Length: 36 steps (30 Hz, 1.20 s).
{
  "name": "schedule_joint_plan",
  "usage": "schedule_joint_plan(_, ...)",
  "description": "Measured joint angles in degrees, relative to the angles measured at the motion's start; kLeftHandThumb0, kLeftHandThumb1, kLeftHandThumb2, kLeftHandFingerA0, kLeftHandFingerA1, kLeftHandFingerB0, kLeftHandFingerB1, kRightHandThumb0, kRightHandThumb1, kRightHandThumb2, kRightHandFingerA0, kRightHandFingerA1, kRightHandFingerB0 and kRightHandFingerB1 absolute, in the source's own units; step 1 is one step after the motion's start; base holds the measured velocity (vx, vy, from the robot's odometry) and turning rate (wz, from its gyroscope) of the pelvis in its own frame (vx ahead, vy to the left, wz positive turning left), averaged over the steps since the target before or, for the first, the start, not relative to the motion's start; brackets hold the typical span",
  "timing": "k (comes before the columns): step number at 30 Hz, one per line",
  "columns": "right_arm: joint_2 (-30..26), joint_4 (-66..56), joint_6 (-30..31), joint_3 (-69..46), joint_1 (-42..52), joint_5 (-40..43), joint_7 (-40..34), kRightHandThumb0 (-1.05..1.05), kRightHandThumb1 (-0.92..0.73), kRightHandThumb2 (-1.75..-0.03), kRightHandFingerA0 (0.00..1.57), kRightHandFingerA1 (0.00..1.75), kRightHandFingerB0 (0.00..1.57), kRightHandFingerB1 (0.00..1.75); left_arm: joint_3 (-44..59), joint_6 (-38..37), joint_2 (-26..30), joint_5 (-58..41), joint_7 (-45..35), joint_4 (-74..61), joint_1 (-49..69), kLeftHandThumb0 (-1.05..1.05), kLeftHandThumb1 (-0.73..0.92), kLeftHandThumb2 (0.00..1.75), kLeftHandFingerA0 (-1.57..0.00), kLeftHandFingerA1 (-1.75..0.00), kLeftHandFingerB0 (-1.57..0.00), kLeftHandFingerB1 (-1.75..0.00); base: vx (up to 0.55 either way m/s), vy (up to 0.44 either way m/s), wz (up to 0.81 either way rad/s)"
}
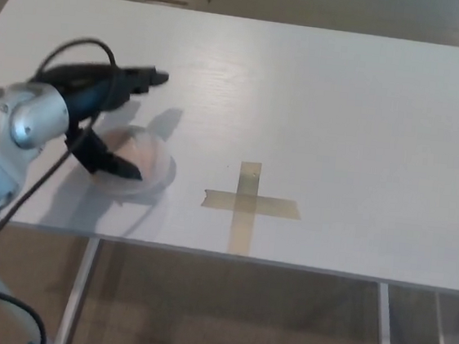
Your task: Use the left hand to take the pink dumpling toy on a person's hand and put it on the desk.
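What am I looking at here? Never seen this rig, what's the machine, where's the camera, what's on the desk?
This is one picture from a camera on a humanoid robot's head, looking down at a white desk. The silver arm entering from the left is the robot's left arm, ending in a black left hand with a thumb and two thick fingers. The fingers are spread and hold nothing. Beneath the hand, a pink dumpling toy rests on the desk. Right of it is a cross of tape. The right hand is not in view.

tape cross point(250, 204) | tan | flat on white surface, near front edge
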Motion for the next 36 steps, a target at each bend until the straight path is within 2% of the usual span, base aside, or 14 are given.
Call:
schedule_joint_plan(11,-0.3,0.0,0.0,0.0,0.1,0.0,0.1,-0.26,-0.6,-0.57,0.62,0.47,0.73,0.56,10.5,1.2,4.1,-4.5,-3.4,-15.9,-0.5,-0.96,0.46,0.67,0.0,-0.01,0.0,-0.12,0.0,0.0,0.0)
schedule_joint_plan(12,-0.3,0.0,0.0,0.0,0.0,0.0,0.1,-0.26,-0.6,-0.57,0.62,0.47,0.73,0.56,11.3,1.2,4.2,-4.9,-3.4,-17.0,0.0,-0.76,0.39,0.85,0.0,0.0,0.0,-0.07,0.0,0.0,0.0)
schedule_joint_plan(13,-0.3,0.0,0.0,0.0,0.0,0.0,0.1,-0.26,-0.6,-0.57,0.62,0.47,0.73,0.56,11.3,1.2,4.2,-4.9,-3.4,-17.0,0.0,-0.72,0.42,0.83,0.0,-0.08,-0.08,-0.18,0.0,0.0,0.0)
schedule_joint_plan(14,-0.3,-0.1,0.0,0.0,0.1,0.0,0.1,-0.26,-0.6,-0.57,0.62,0.47,0.73,0.56,13.4,1.0,4.3,-6.1,-3.5,-20.5,2.0,-0.72,0.42,0.83,0.0,-0.08,-0.08,-0.18,0.0,0.0,0.0)
schedule_joint_plan(15,-0.3,-0.1,0.0,0.1,0.1,0.0,0.1,-0.26,-0.6,-0.57,0.62,0.47,0.73,0.56,15.0,0.9,4.4,-6.9,-3.6,-23.2,3.7,-0.69,0.41,0.77,-0.06,-0.22,-0.09,-0.28,0.0,0.0,0.0)
schedule_joint_plan(17,-0.3,-0.1,0.0,0.1,0.1,0.0,0.2,-0.26,-0.6,-0.57,0.62,0.47,0.73,0.56,16.3,0.7,4.3,-7.5,-3.6,-25.1,5.1,-0.69,0.41,0.77,-0.06,-0.22,-0.09,-0.28,0.0,0.0,0.0)
schedule_joint_plan(18,-0.3,-0.1,0.0,0.1,0.1,0.0,0.2,-0.26,-0.6,-0.57,0.62,0.47,0.73,0.56,19.0,0.2,4.1,-9.0,-3.6,-29.3,8.4,-0.5,0.47,0.55,-0.42,-0.38,-0.37,-0.32,0.0,0.0,0.0)
schedule_joint_plan(19,-0.3,-0.1,0.0,0.2,0.1,0.0,0.1,-0.26,-0.6,-0.57,0.62,0.47,0.73,0.57,19.6,0.1,4.0,-9.4,-3.6,-30.4,9.3,-0.41,0.48,0.55,-0.51,-0.41,-0.43,-0.35,0.0,0.0,0.0)
schedule_joint_plan(20,-0.3,-0.1,-0.1,0.2,0.3,0.0,0.2,-0.26,-0.6,-0.57,0.62,0.47,0.73,0.57,22.2,-0.3,3.5,-11.2,-3.6,-34.4,12.7,-0.41,0.48,0.55,-0.51,-0.41,-0.43,-0.35,0.0,0.0,0.0)
schedule_joint_plan(21,-0.3,-0.1,-0.1,0.2,0.3,0.0,0.1,-0.27,-0.6,-0.57,0.63,0.48,0.74,0.57,24.1,-0.6,2.7,-12.4,-3.6,-37.5,15.6,-0.35,0.49,0.55,-0.6,-0.44,-0.51,-0.38,0.0,0.0,0.0)
schedule_joint_plan(25,-0.2,-0.1,-0.1,0.3,0.5,0.0,0.1,-0.26,-0.6,-0.57,0.64,0.48,0.75,0.58,28.2,-1.0,-0.2,-15.6,-3.6,-44.7,24.1,-0.31,0.5,0.55,-0.64,-0.46,-0.55,-0.4,0.0,0.0,0.0)
schedule_joint_plan(26,-0.2,-0.1,-0.1,0.3,0.4,0.0,0.1,-0.28,-0.49,-0.87,0.57,0.63,0.7,0.71,28.9,-1.1,-0.8,-16.2,-3.6,-46.2,26.1,-0.31,0.5,0.55,-0.66,-0.47,-0.56,-0.4,0.0,0.0,0.0)
schedule_joint_plan(32,-0.1,-0.2,-0.2,0.3,0.5,0.0,0.0,-0.31,-0.5,-0.86,0.59,0.63,0.65,0.67,32.8,-2.4,-4.5,-20.3,-4.0,-52.8,38.7,-0.34,0.52,0.55,-0.75,-0.5,-0.64,-0.43,0.0,0.0,0.0)
schedule_joint_plan(36,0.2,-0.2,-0.4,0.3,0.6,0.0,-0.1,-0.32,-0.5,-0.87,0.59,0.63,0.65,0.67,35.7,-4.1,-7.4,-24.9,-5.5,-57.1,51.8,-0.34,0.52,0.55,-0.77,-0.52,-0.64,-0.44,0.0,0.0,0.0)
